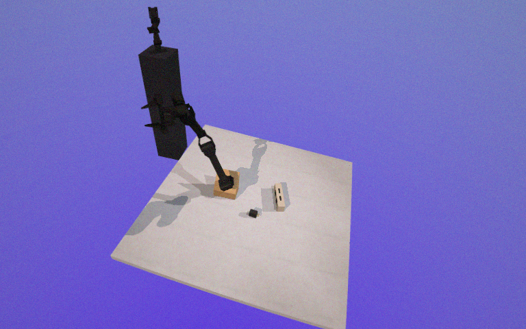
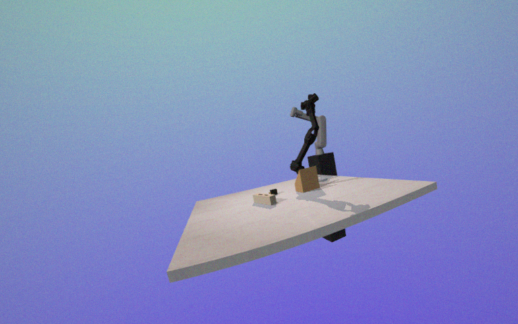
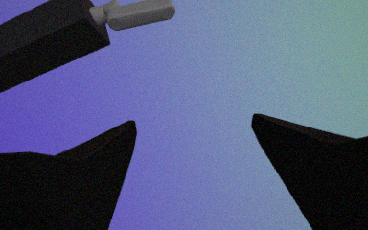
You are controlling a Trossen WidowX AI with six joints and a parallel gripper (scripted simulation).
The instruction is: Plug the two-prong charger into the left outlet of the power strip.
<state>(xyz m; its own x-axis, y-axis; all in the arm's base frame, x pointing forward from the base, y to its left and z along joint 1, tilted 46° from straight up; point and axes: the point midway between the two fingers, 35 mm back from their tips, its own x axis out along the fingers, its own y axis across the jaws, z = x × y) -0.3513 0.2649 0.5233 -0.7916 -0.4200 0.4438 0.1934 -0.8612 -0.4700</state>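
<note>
The black two-prong charger lies on the table, with its small prongs toward the power strip in the top view. The cream power strip stands a short way from it, with dark outlet openings; their fine detail is too small to tell. My gripper is open and empty, its two dark fingers wide apart. It is held high and points away from the table, far from the charger and strip. Neither shows in the wrist view.
My arm stands on a wooden block on the pale table. Beyond the table edge stands a tall black pedestal carrying another arm.
</note>
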